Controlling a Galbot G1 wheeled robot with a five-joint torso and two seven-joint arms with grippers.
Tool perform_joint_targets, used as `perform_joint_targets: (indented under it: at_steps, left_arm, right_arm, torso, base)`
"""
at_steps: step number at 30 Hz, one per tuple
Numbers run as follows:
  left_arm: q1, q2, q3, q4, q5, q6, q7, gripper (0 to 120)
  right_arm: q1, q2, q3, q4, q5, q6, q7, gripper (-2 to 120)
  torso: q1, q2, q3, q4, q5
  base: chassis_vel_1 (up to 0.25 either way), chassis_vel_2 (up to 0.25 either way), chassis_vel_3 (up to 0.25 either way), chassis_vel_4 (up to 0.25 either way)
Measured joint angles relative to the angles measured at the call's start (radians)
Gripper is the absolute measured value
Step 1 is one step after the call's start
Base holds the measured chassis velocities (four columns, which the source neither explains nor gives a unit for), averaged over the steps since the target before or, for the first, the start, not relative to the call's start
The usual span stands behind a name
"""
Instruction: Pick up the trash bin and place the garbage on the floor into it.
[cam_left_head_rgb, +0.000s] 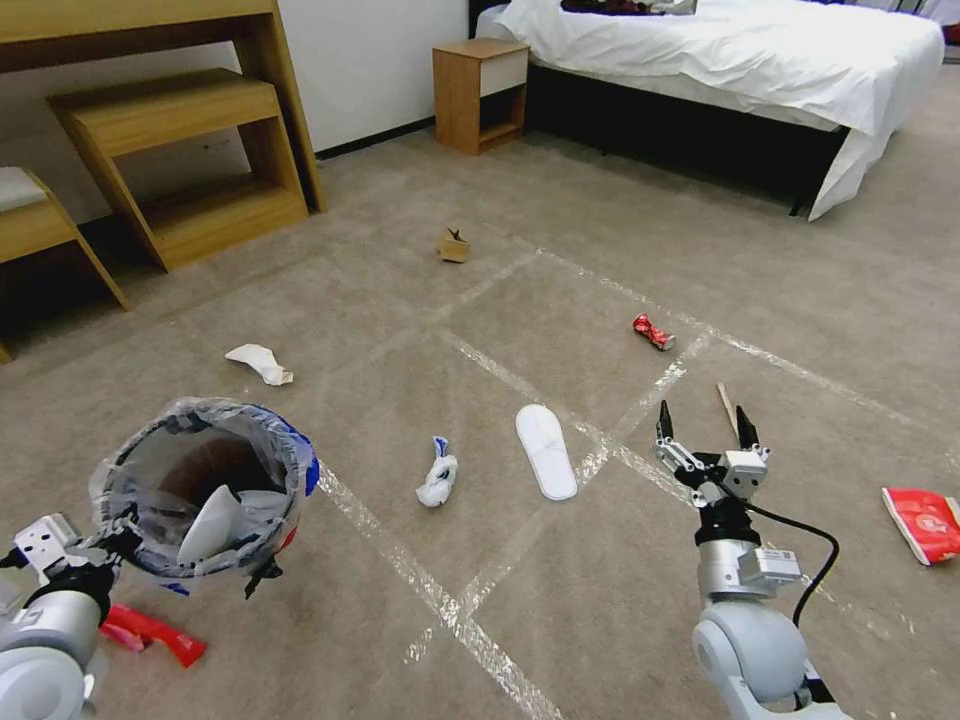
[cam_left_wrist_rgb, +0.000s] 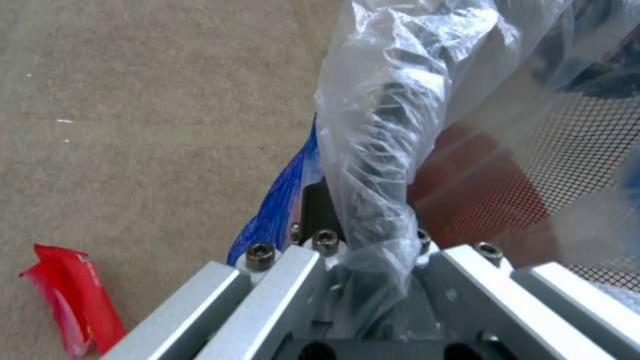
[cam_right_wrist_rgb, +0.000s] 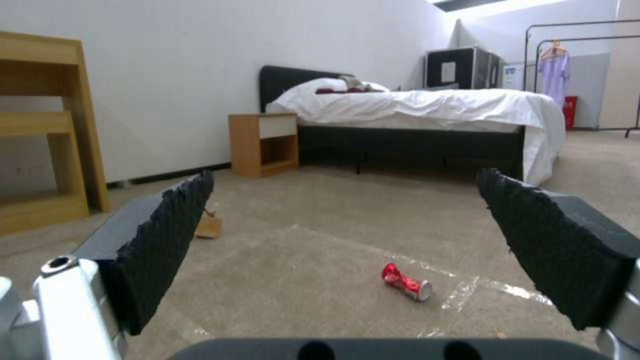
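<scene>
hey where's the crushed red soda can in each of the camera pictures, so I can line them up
Head view: the red soda can lies on the carpet right of centre, beside a tape strip, beyond the open right gripper.
Right wrist view: the can lies on the carpet ahead, framed between the two black fingers.
Left wrist view: not in it.
Shared landmark: the wooden nightstand beside the bed.

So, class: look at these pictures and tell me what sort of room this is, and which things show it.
Most likely a bedroom, perhaps a hotel room. A bed with white sheets stands by a wooden nightstand, a clothes rack stands further back, and the floor is carpeted.
</scene>
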Motion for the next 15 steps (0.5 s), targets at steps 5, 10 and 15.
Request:
perform_joint_targets:
  at_steps: [5,10,15]
  left_arm:
    - [0.001,-0.002,0.001,0.000,0.001,0.000,0.000,1]
    - [0.003,-0.002,0.001,-0.003,0.001,0.000,0.000,1]
    - [0.006,-0.002,0.001,-0.009,0.002,0.000,0.000,1]
  right_arm:
    - [0.002,-0.002,-0.002,0.000,0.000,0.000,0.000,100]
    - [0.005,-0.002,-0.004,-0.001,-0.001,-0.002,0.000,100]
    - [0.005,-0.003,-0.005,-0.001,-0.001,-0.003,0.000,100]
  torso:
    - [0.000,0.000,0.000,0.0001,0.0000]
    - [0.000,0.000,0.000,0.0000,0.0000]
    - [0.000,0.000,0.000,0.0000,0.0000]
  base:
    - [0.000,0.000,0.000,0.000]
    - [0.000,0.000,0.000,0.000]
    - [-0.034,0.044,0.037,-0.035]
